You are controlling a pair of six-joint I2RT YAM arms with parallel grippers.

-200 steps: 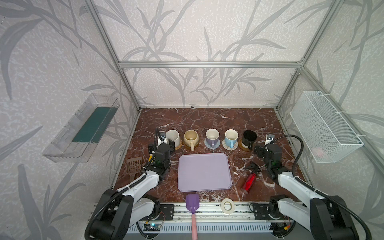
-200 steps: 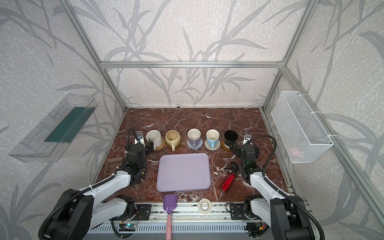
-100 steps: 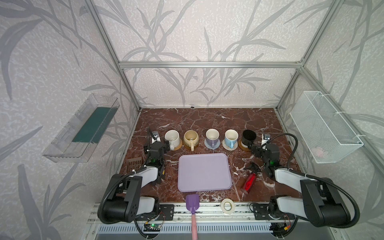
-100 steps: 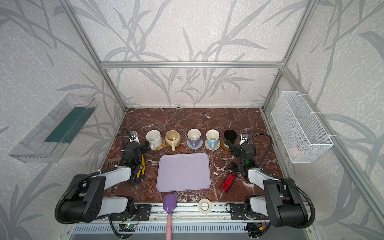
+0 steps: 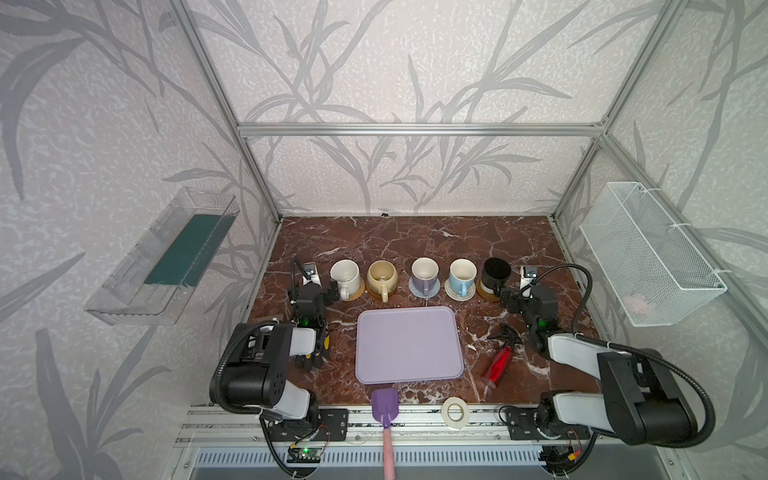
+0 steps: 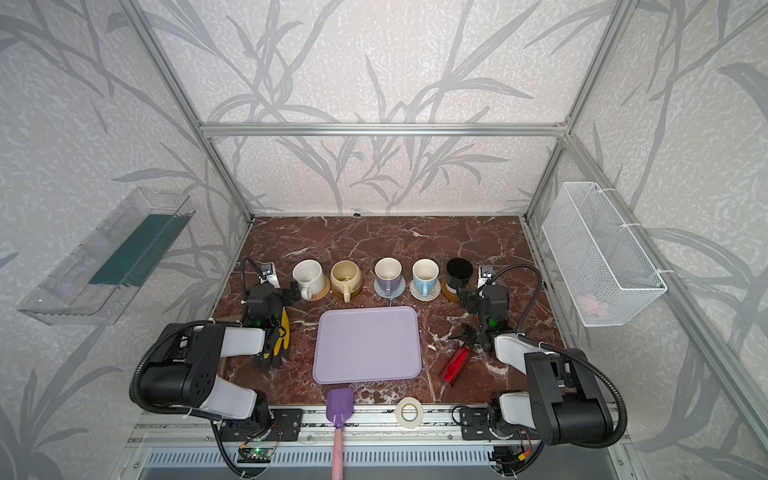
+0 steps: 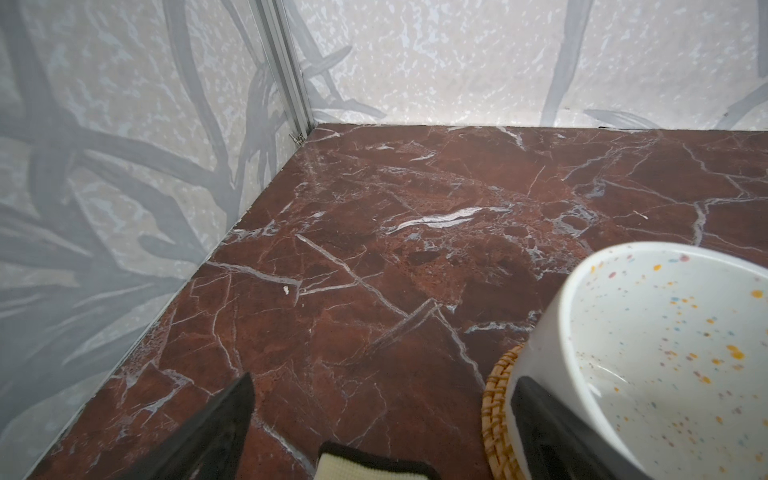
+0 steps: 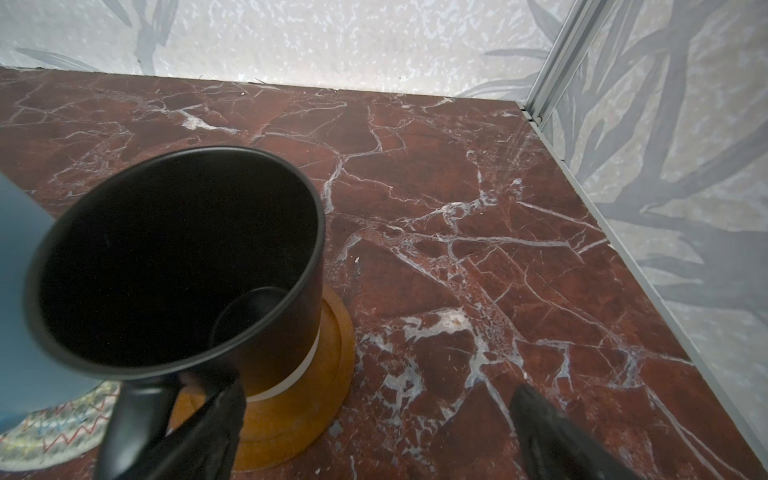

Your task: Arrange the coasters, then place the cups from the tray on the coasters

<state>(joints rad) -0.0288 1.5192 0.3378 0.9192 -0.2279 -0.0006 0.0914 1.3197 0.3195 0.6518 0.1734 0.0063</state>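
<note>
My left fingers (image 7: 216, 432) stand spread apart and bare, just beside the white cup (image 7: 665, 353). That cup sits on the rattan coaster (image 7: 496, 411) towards the left edge of the worktop (image 5: 415, 237). My right fingers (image 8: 552, 436) are likewise spread and hold nothing. One of them lies in front of the handle of the black cup (image 8: 174, 257), which stands on an amber coaster (image 8: 299, 415) towards the right edge.

Count: five cups (image 5: 424, 272), five coasters (image 6: 400, 287), one tray (image 5: 409, 345). Each cup stands upright on its own coaster, in one row parallel to the far edge. The tray lies bare between that row and the near edge.

Handling, as I judge it: the cups are stiff, glazed, slippery, breakable and fairly heavy. They are best taken across the wall at the rim, or by the handle. The coasters look light and likely to slide on the polished stone.
</note>
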